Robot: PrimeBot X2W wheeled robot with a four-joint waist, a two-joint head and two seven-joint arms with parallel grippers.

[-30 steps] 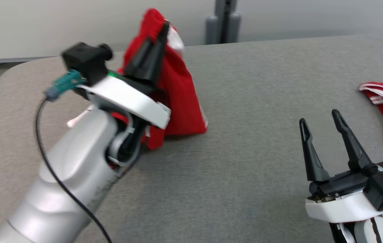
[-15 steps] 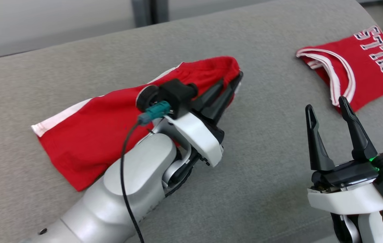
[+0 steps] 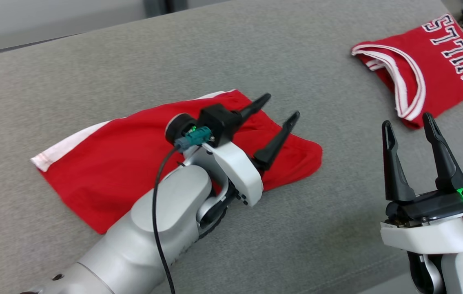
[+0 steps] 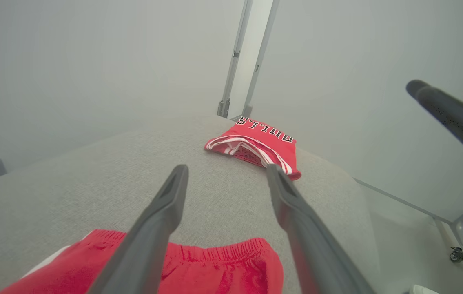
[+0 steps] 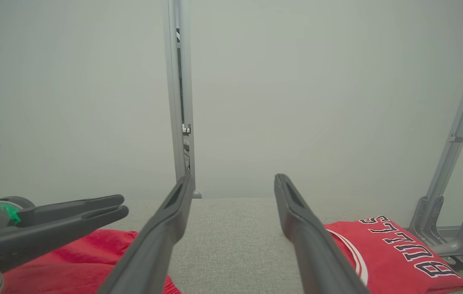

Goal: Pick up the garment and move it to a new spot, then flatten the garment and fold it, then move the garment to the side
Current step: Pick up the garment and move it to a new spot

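– Garment (image 3: 109,167) first: where does it lie?
– It lies flat on the grey table (image 3: 255,49), well apart from the red BULLS jersey (image 3: 431,81). A strip of bare tabletop separates the two.
– What can't you see of it?
– The left arm crosses it, so part of the long edge nearer the robot is covered. In the left wrist view the frame cuts it off just behind the gathered waistband (image 4: 223,249). The jersey is clipped too, by the side of the head view.
– Which way does it run?
– Its long axis goes across the table. The waistband end points toward the jersey and the hem end lies farthest from it. A white stripe follows one long edge out to that hem.
– And the grippers?
– The left gripper (image 3: 282,105) sits over the waistband end with its fingers spread wide, aimed at the jersey and holding nothing. I cannot tell whether its lower finger brushes the cloth. The right gripper (image 3: 406,119) is spread just as wide and is empty. It stands by the jersey's near corner, raised well clear of the table.
– Where is there room to move?
– There is bare grey surface all round the garment, and most of it is between the garment and the jersey. The jersey itself lies close to the table's rounded edge.
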